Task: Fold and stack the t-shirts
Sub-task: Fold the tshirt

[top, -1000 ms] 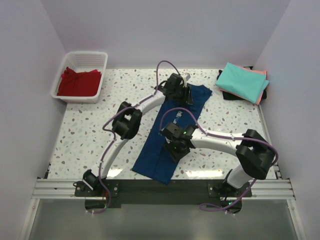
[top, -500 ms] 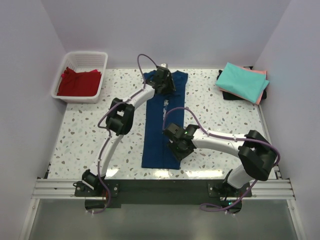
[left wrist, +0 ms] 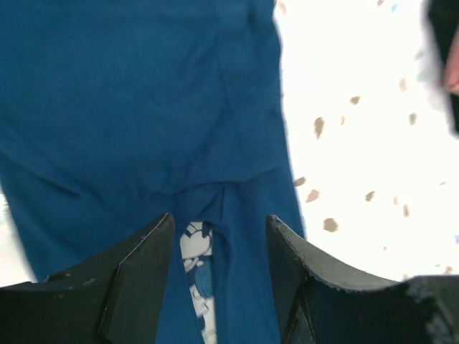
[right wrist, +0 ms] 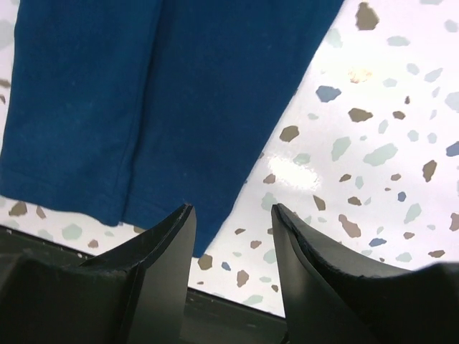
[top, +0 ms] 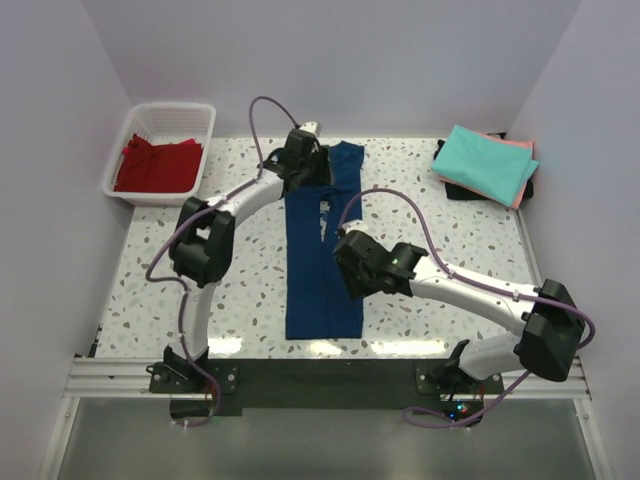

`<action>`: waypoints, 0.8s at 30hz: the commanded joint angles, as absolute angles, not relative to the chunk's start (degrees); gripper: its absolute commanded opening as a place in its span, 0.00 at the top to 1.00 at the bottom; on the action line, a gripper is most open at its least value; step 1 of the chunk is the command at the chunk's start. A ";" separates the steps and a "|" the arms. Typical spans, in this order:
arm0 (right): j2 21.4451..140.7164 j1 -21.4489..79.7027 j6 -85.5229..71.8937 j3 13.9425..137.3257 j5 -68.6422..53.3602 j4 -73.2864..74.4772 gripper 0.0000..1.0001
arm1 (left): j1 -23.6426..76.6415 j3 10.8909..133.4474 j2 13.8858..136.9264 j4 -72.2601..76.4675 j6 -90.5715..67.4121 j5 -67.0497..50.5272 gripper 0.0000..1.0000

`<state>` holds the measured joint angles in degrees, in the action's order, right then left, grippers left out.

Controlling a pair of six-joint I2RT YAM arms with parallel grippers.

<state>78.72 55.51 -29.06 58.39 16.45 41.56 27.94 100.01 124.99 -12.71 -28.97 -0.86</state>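
While both arms reach out over the white speckled stone-pattern table [top: 250,290], the navy blue cloth t-shirt [top: 315,300] lies at its centre. It is folded to a long narrow strip that runs from 12 o'clock to 6 o'clock. The left gripper [left wrist: 220,229] is above the 12 o'clock end of this strip. Its fingers are spread apart, and between them the pale cartoon print [left wrist: 195,244] shows in a fold. The right gripper [right wrist: 233,215] is at the 3 o'clock edge of the strip, its fingers also spread and holding nothing. At 10 o'clock a red cloth t-shirt [top: 155,168] lies in a white slotted plastic basket [top: 170,108]. At 2 o'clock a folded teal t-shirt [top: 485,160] lies on a salmon-pink t-shirt [top: 524,188].
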 commanded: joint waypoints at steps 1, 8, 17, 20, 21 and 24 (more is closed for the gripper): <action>77.78 55.72 -32.43 60.64 22.32 40.25 0.48 | 27.42 98.44 109.98 -14.92 -26.89 5.44 0.41; 78.66 54.93 -39.36 57.66 24.26 41.22 0.48 | 28.91 77.84 93.19 -30.05 -33.04 13.35 0.43; 68.31 54.58 -48.59 45.27 27.69 33.93 0.44 | 30.76 46.43 63.21 -25.93 -38.76 10.47 0.45; 66.63 54.58 -50.53 43.07 26.55 33.14 0.45 | 31.11 42.82 59.16 -27.95 -39.29 8.27 0.45; 66.01 54.67 -50.97 42.63 25.59 33.05 0.45 | 31.11 41.67 58.45 -28.21 -39.46 7.74 0.45; 66.00 54.76 -50.89 41.84 22.86 32.43 0.46 | 31.20 37.71 56.60 -26.12 -40.16 3.79 0.45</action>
<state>66.92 54.68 -47.33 42.76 24.40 36.27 30.87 41.98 58.26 -29.28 -38.15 8.84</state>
